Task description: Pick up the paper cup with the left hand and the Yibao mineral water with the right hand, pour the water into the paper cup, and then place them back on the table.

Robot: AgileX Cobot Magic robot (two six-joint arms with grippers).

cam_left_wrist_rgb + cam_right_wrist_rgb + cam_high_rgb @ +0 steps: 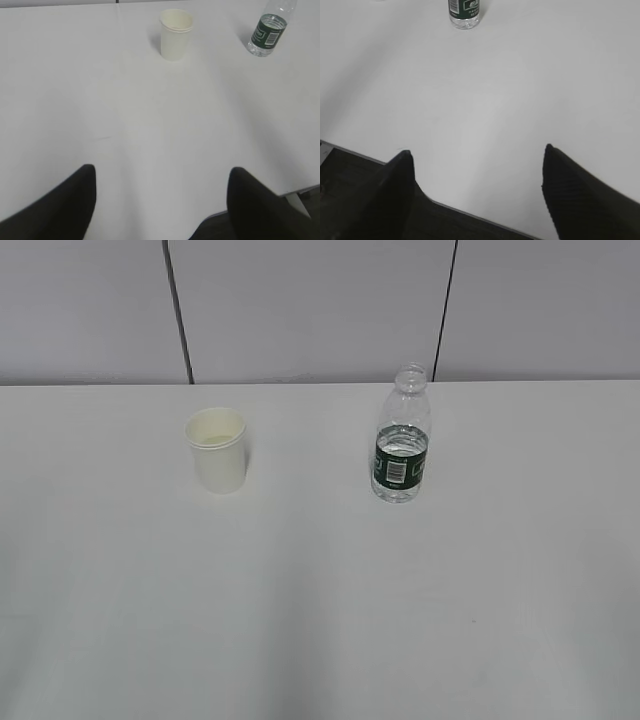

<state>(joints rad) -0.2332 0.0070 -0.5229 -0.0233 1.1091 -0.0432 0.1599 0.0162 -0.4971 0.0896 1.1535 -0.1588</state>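
Yibao mineral water (464, 14) top cropped — right hand (477, 172) spread, empty.

I see the white table (320, 620) running back to a grey panelled wall (300, 300). On it stand the paper cup (218, 451) and, well apart, the uncapped Yibao mineral water (401, 436), both upright.

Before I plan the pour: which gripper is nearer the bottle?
Right, it seems. The right gripper faces the bottle straight ahead; the left gripper sees it off to its right.
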